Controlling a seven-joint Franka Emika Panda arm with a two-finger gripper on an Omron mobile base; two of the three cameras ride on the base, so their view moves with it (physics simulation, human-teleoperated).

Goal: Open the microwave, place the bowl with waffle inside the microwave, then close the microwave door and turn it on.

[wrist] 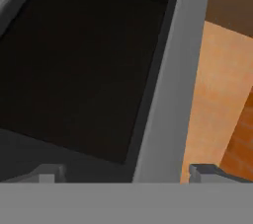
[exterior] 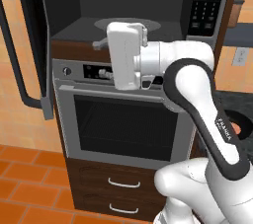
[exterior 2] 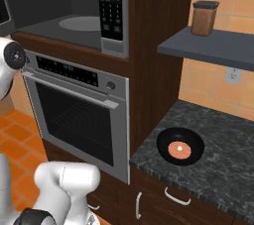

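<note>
In the left base view, the large steel-framed microwave (exterior: 133,6) stood open, its dark grey cavity and round grey turntable (exterior: 129,23) exposed. The wide black glass microwave door (exterior: 32,40), with its long dark curved bar handle (exterior: 15,55), was swung out to the left. The white arm's hand (exterior: 127,55) hung in front of the steel oven (exterior: 123,119) below the cavity, turned toward the door; its fingertips stuck out to the left of the hand.

In the right base view, the small round black bowl (exterior 2: 180,146) sat on the dark speckled stone counter (exterior 2: 223,159) to the right of the oven, well apart from the microwave, with the small round orange-tan waffle (exterior 2: 179,149) lying inside it. A brown lidded jar (exterior 2: 204,18) stood on the grey shelf (exterior 2: 213,45) above.

In the hand view, the two-finger gripper (wrist: 127,172) was spread wide, its dark tips far apart and holding nothing. Ahead of it lay the door's black glass and grey steel frame, with orange floor tiles (wrist: 217,104) beyond.
</note>
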